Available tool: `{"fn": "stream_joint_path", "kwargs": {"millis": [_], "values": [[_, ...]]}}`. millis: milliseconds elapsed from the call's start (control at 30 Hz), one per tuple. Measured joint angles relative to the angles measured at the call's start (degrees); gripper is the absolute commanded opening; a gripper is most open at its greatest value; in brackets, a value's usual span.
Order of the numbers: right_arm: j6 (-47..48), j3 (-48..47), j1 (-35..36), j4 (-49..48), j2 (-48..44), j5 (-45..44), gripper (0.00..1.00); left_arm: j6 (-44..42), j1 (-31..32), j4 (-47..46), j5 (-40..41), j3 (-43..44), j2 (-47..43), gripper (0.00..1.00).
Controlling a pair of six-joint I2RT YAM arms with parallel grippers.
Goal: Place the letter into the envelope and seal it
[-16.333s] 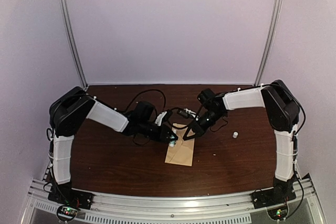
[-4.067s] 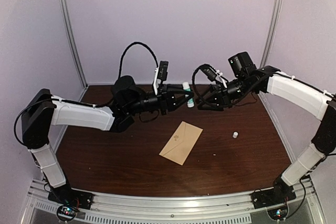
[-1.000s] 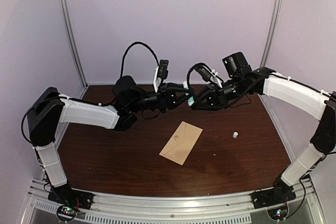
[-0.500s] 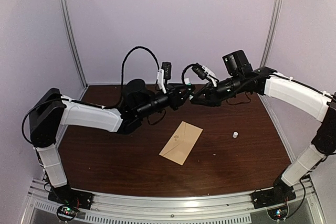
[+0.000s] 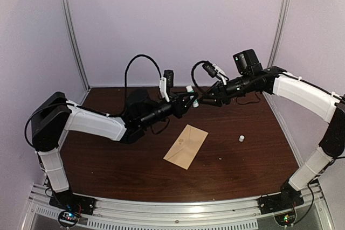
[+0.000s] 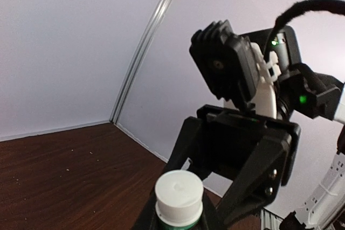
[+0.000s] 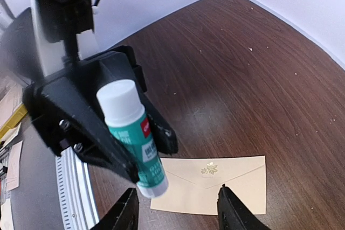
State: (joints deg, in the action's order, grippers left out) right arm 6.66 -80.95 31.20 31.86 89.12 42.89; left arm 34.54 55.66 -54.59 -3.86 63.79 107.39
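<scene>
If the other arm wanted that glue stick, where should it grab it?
Probably the white end of the glue stick, approached from beyond that end: the left gripper clamps the teal body, leaving that round end sticking out furthest.

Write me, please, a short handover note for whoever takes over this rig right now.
Left gripper: shut on the glue stick, cap off, held in the air above the table.
Right gripper: open, empty, close in front of the stick.
The envelope lies flat on the table, flap side up. The letter is not in view, presumably inside.
Done: flap looks closed; whether it is glued cannot be told.
Left: probably set the stick down and press the flap.
</scene>
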Motion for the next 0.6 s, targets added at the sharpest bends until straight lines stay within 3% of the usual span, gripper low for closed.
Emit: {"fn": "stream_joint_path", "kwargs": {"millis": [233,400,600], "values": [[6.73,0.42,-3.54,1.25,-1.31,16.83,0.52,1.18,-4.22,-7.54,-20.57,-4.55,-0.94,0.00],[10.10,1.05,-1.66,3.67,-0.79,22.40,0.49,4.20,-3.69,-14.03,-27.23,-4.90,-0.87,0.00],[12.66,1.05,1.55,6.19,0.68,24.52,0.43,6.16,-3.63,-17.51,-29.88,-4.87,-0.55,0.00]]}}
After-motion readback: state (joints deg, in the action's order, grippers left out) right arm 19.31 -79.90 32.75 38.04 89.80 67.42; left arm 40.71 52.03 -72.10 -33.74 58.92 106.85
